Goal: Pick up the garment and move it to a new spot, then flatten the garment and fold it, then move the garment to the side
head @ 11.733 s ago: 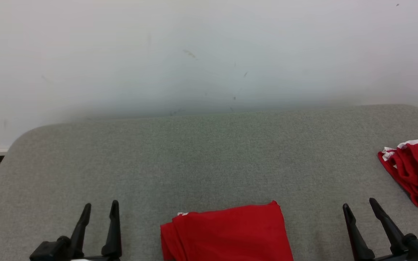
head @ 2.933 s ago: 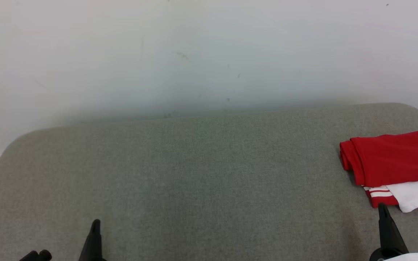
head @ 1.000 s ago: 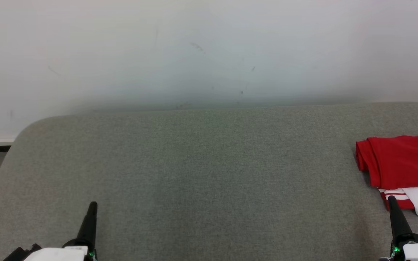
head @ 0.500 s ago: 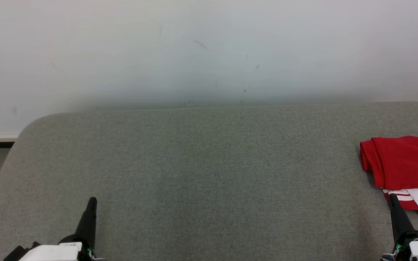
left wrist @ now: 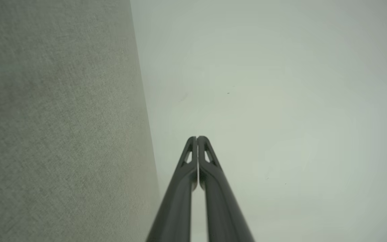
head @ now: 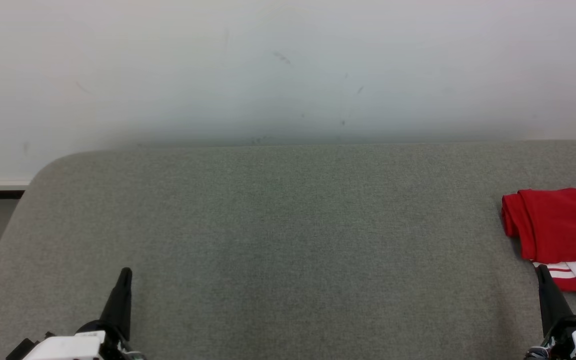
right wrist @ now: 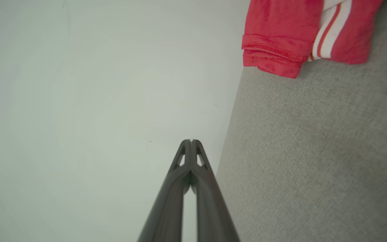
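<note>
The folded red garment with white trim lies at the right edge of the grey padded surface; in the right wrist view the garment sits at the top. My right gripper is shut and empty, just in front of the garment's white corner. At the lower left my left gripper is shut too, holding nothing, far from the garment.
A pale wall rises right behind the grey surface. The surface's rounded left corner drops off to a dark gap and floor at the far left.
Most of the head picture has drifted slightly right and up over the last second. Both grippers stay shut low in the picture, and the garment lies unchanged.
</note>
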`<state>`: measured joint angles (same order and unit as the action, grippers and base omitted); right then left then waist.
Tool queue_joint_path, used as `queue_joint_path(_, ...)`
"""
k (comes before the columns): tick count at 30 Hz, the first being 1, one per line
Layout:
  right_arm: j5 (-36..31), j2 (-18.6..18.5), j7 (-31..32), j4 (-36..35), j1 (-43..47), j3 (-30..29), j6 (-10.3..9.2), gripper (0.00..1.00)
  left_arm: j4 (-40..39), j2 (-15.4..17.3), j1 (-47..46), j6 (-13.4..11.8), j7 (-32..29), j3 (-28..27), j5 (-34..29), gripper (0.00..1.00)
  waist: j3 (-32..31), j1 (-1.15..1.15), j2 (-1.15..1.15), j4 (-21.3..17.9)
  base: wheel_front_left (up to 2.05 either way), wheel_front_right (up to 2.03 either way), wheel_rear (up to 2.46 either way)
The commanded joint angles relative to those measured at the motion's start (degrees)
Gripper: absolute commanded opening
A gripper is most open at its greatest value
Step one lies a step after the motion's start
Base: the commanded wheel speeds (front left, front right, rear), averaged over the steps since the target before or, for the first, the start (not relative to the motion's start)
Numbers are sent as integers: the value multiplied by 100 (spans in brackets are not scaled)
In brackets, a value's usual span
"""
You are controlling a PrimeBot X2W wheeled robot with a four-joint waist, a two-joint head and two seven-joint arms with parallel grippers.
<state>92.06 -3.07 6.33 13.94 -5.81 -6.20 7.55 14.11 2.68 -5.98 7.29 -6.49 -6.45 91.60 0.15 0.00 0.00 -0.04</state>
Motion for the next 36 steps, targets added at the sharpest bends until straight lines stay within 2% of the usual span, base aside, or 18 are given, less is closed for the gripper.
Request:
queue_joint_path(1, 84, 6, 16, 17, -74, -35, -11, 0, -5, 38, -54, 40, -31, -24, 136, 0, 3, 0, 0, 4, 0, 0, 0)
queue_joint_path(36, 40, 11, 29, 16, -72, -43, -11, 0, -7, 37, -49, 39, -26, -20, 118, 0, 3, 0, 0, 5, 0, 0, 0)
